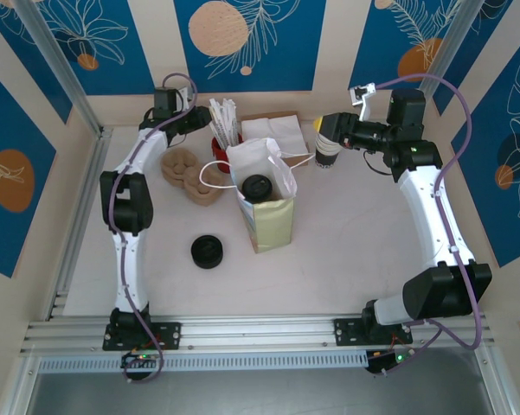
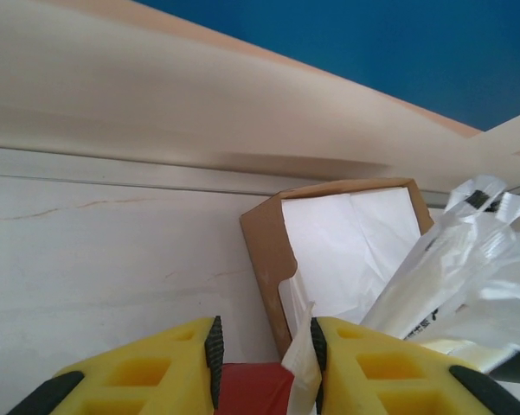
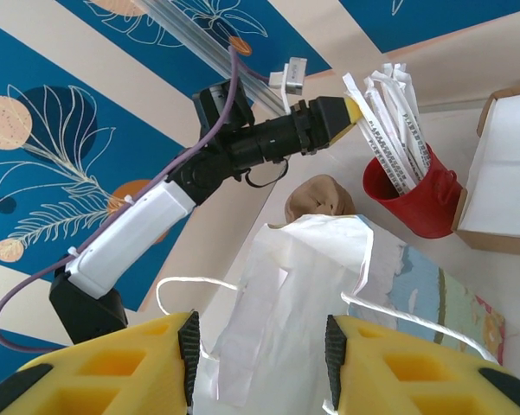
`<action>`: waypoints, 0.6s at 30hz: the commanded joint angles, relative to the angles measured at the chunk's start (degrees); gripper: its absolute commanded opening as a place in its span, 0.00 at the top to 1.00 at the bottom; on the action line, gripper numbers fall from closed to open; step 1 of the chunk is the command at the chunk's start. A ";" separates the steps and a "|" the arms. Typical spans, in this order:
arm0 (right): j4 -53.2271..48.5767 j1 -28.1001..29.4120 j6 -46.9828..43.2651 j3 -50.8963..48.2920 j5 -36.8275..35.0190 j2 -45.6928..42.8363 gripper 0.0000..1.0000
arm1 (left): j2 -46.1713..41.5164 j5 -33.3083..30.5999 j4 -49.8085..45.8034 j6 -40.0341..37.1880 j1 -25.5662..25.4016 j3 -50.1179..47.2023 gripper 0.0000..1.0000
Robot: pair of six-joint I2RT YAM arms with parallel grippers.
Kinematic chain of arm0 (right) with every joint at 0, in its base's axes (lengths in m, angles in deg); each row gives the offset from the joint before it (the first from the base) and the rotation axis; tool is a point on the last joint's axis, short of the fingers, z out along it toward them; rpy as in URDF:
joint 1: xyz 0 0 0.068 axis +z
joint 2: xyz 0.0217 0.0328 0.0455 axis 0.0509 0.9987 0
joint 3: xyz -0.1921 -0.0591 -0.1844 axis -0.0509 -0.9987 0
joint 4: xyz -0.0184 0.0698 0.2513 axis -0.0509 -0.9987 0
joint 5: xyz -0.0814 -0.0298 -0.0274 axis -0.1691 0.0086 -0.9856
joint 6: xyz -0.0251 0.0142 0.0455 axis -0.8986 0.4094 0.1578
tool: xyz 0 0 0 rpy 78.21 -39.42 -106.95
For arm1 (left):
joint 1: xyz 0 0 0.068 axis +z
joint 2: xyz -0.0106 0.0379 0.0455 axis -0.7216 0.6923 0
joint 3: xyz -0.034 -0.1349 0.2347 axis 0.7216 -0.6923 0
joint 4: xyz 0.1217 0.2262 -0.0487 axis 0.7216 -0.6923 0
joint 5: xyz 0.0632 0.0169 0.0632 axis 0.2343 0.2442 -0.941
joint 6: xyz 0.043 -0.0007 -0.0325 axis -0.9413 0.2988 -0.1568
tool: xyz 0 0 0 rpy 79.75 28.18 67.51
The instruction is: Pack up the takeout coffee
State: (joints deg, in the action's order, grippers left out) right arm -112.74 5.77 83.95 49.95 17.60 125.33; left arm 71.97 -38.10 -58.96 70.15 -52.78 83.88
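The takeout coffee [image 1: 258,186] shows as a round black lid inside the open paper bag [image 1: 272,223], which stands upright mid-table. My left gripper [image 1: 213,129] is at the back over the red cup [image 2: 251,393] of wrapped straws [image 1: 225,117]. Its jaws [image 2: 264,335] stand apart, and one white wrapper lies against the right pad. My right gripper [image 1: 325,130] hovers at the back right, above the stack of cream paper cups [image 1: 329,152]. It is open [image 3: 258,335], nothing is between the pads, and it looks down on the bag [image 3: 303,294].
A brown napkin box [image 1: 272,130] sits behind the bag, right of the red cup [image 1: 220,143]. A cardboard cup carrier [image 1: 189,173] lies left of the bag. Loose black lids [image 1: 208,252] sit front left. Walls close the back and sides.
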 commanded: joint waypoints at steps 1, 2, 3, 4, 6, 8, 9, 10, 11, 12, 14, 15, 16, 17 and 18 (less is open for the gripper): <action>1.61 -0.30 0.52 -0.01 1.70 0.37 0.55 | 1.84 2.49 -0.74 -0.69 0.31 3.32 0.67; 1.71 -0.28 0.70 0.01 1.73 0.46 0.55 | 2.23 3.08 -0.69 -0.56 0.26 3.99 0.67; 1.83 -0.30 0.86 -0.03 1.88 0.52 0.55 | 2.42 3.53 -0.76 -0.45 0.28 4.47 0.67; 2.01 -0.30 0.98 -0.11 2.01 0.55 0.55 | 2.70 3.70 -0.77 -0.25 0.18 4.83 0.68; 2.08 -0.30 1.23 -0.12 2.19 0.64 0.55 | 2.75 3.88 -0.59 -0.14 0.09 5.16 0.69; 2.11 -0.30 1.33 0.01 2.29 0.64 0.55 | 2.59 3.80 -0.53 0.11 0.09 5.16 0.72; 2.10 -0.31 1.44 -0.01 2.31 0.71 0.55 | 2.30 3.81 -0.48 0.15 0.13 4.88 0.73; 1.87 -0.30 1.57 0.05 2.07 0.62 0.55 | 1.71 3.67 -0.44 -0.02 0.12 4.48 0.74; 1.67 -0.33 1.73 0.14 1.73 0.52 0.55 | 0.83 3.57 -0.37 -0.32 0.05 3.87 0.75; 1.56 -0.37 1.92 0.14 1.80 0.47 0.55 | -0.19 3.40 -0.12 -0.75 -0.05 3.09 0.78; 1.75 -0.40 2.06 0.21 2.07 0.03 0.55 | -3.17 2.59 0.28 -1.95 -0.30 0.66 0.83; 1.82 -0.39 2.04 0.14 2.14 -0.15 0.55 | -4.43 2.08 0.26 -2.57 -0.43 -0.31 0.84; 2.00 -0.40 2.04 -0.07 2.03 -0.46 0.55 | -5.98 1.61 0.31 -3.27 -0.52 -1.36 0.85; 2.34 -0.39 1.98 -0.34 1.99 -0.74 0.55 | -7.53 1.14 0.31 -3.85 -0.66 -2.37 0.86; 2.66 -0.39 1.90 -0.66 1.86 -1.05 0.55 | -8.83 0.61 0.22 -4.26 -0.78 -3.08 0.87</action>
State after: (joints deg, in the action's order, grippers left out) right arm -111.08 5.77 85.48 49.95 18.17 125.53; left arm 70.11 -36.31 -59.29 68.64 -53.06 82.11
